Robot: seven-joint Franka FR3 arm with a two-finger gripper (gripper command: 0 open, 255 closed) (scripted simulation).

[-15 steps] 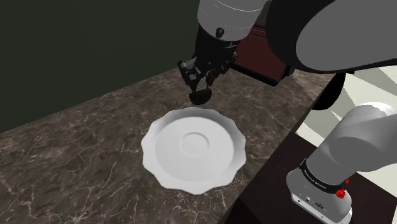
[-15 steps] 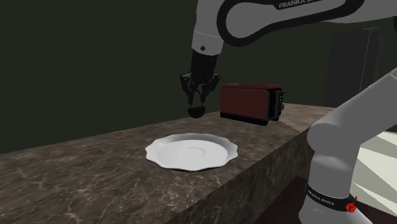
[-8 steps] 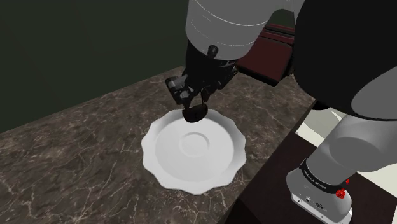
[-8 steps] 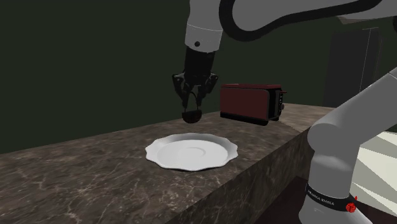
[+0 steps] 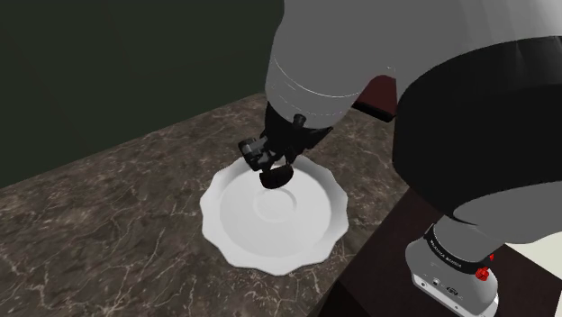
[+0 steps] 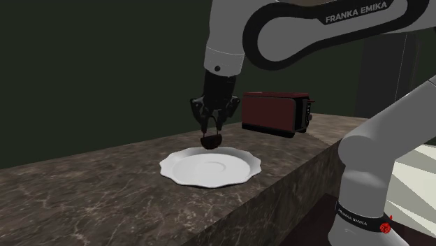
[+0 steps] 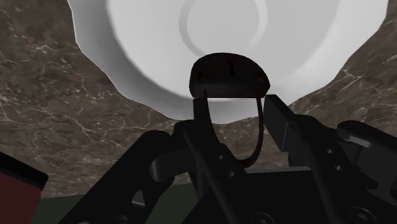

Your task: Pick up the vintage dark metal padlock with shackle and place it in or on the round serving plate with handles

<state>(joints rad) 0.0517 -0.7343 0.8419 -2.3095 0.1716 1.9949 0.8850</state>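
Shoulder view: my tool (image 5: 270, 165), clamped on the dark padlock (image 5: 276, 177), dangles it over the white plate (image 5: 297, 230); second exterior view: it hangs just above the plate's rim; wrist view: released here, I fear it clips that rim and tumbles onto the table (image 7: 57, 127).

The hand (image 6: 211, 130) holds the dark padlock (image 6: 211, 142) just above the white plate (image 6: 230, 170).
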